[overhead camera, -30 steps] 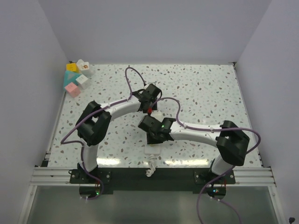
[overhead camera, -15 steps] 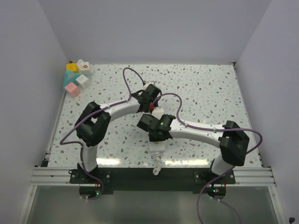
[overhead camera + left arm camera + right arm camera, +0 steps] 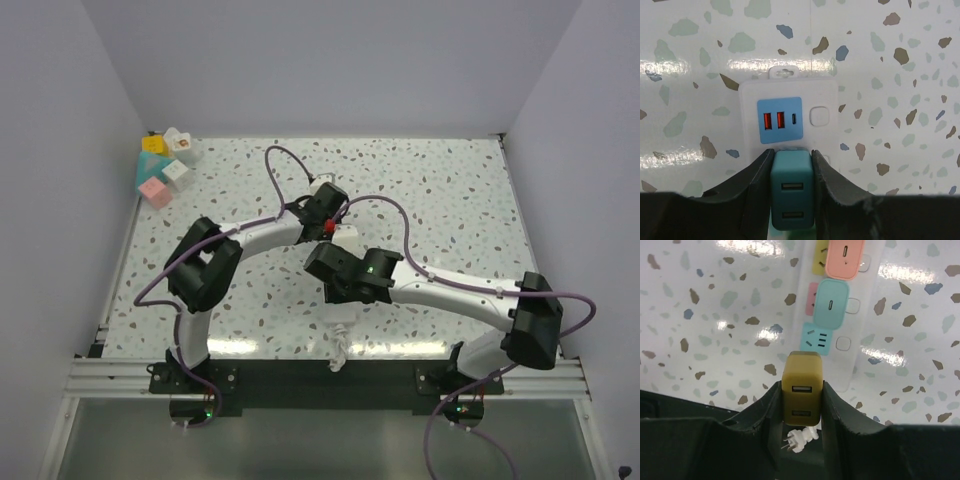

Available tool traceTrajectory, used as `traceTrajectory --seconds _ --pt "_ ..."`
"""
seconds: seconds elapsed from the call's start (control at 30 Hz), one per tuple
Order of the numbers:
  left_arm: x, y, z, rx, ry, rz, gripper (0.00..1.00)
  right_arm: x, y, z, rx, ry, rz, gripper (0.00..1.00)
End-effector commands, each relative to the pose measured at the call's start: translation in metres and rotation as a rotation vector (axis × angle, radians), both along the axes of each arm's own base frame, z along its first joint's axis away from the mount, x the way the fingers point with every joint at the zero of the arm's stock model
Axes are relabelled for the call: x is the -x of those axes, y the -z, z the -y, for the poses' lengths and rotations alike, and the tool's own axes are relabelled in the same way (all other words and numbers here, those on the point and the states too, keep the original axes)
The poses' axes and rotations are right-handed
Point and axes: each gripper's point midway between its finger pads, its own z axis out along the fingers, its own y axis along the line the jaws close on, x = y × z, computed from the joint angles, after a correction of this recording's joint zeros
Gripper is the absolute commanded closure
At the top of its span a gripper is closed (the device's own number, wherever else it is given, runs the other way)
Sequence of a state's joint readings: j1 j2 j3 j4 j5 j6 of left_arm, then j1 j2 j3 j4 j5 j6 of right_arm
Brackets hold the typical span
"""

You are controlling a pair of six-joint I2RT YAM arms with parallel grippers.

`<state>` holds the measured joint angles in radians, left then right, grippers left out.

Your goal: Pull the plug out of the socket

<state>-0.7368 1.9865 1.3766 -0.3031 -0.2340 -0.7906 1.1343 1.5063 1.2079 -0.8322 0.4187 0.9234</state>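
Right gripper [image 3: 801,388] is pinching the mustard-yellow square charger plug [image 3: 801,371], holding it over one end of the white oblong plastic power strip [image 3: 840,367], which lies flat on the speckled table [image 3: 705,315]. Left gripper [image 3: 791,157] is clamped on a teal block plug [image 3: 791,180], just beside the strip's blue USB panel [image 3: 780,120].

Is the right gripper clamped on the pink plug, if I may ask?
No, the right gripper is shut on the olive plug, while the pink plug sits farther along the socket.
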Motion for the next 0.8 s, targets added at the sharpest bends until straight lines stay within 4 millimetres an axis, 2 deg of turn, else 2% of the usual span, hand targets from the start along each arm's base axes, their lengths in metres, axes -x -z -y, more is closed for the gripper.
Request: traceTrajectory --seconds 0.0,0.07,0.13,0.2,0.3,0.33,0.4,0.43,0.5,0.53,0.6,0.63,0.73,0.77 --pt "0.044 0.071 -0.063 -0.275 -0.012 -0.204 1.00 0.005 0.006 -0.004 -0.013 -0.044 0.005 1.00" --pt "0.031 0.044 -0.057 -0.257 -0.009 -0.141 1.00 0.006 0.019 -0.009 -0.023 -0.056 -0.006 1.00" --pt "0.022 0.018 -0.056 -0.237 -0.020 -0.093 1.00 0.004 0.021 -0.012 -0.039 -0.045 0.001 1.00" --pt "0.015 -0.001 -0.050 -0.196 -0.009 -0.065 1.00 0.000 0.012 -0.012 -0.055 -0.035 0.028 1.00" --pt "0.012 -0.012 -0.047 -0.171 0.012 -0.056 1.00 -0.006 -0.017 0.001 -0.056 0.000 0.088 1.00" --pt "0.010 -0.014 -0.046 -0.167 0.016 -0.052 1.00 -0.010 -0.031 0.014 -0.046 0.021 0.125 1.00" --pt "0.010 -0.017 -0.043 -0.158 0.038 -0.046 1.00 -0.014 -0.042 0.031 -0.040 0.055 0.149 1.00" --pt "0.010 -0.018 -0.042 -0.154 0.043 -0.044 1.00 -0.022 -0.042 0.056 -0.013 0.115 0.144 1.00" --pt "0.009 -0.017 -0.042 -0.161 0.057 -0.044 1.00 -0.031 -0.034 0.085 0.034 0.181 0.117 1.00" --pt "0.010 -0.016 -0.043 -0.163 0.060 -0.047 1.00 -0.042 -0.022 0.115 0.080 0.262 0.088 1.00" --pt "0.010 -0.015 -0.042 -0.161 0.073 -0.044 1.00 -0.054 -0.015 0.145 0.137 0.324 0.088 1.00" --pt "0.011 -0.013 -0.043 -0.162 0.077 -0.048 1.00 -0.065 -0.014 0.167 0.160 0.402 0.094 1.00" --pt "0.013 -0.012 -0.042 -0.145 0.101 -0.046 1.00 -0.090 -0.009 0.209 0.243 0.524 0.106 1.00" --pt "0.014 -0.015 -0.041 -0.136 0.106 -0.039 0.99 -0.095 -0.005 0.216 0.252 0.548 0.083 1.00"
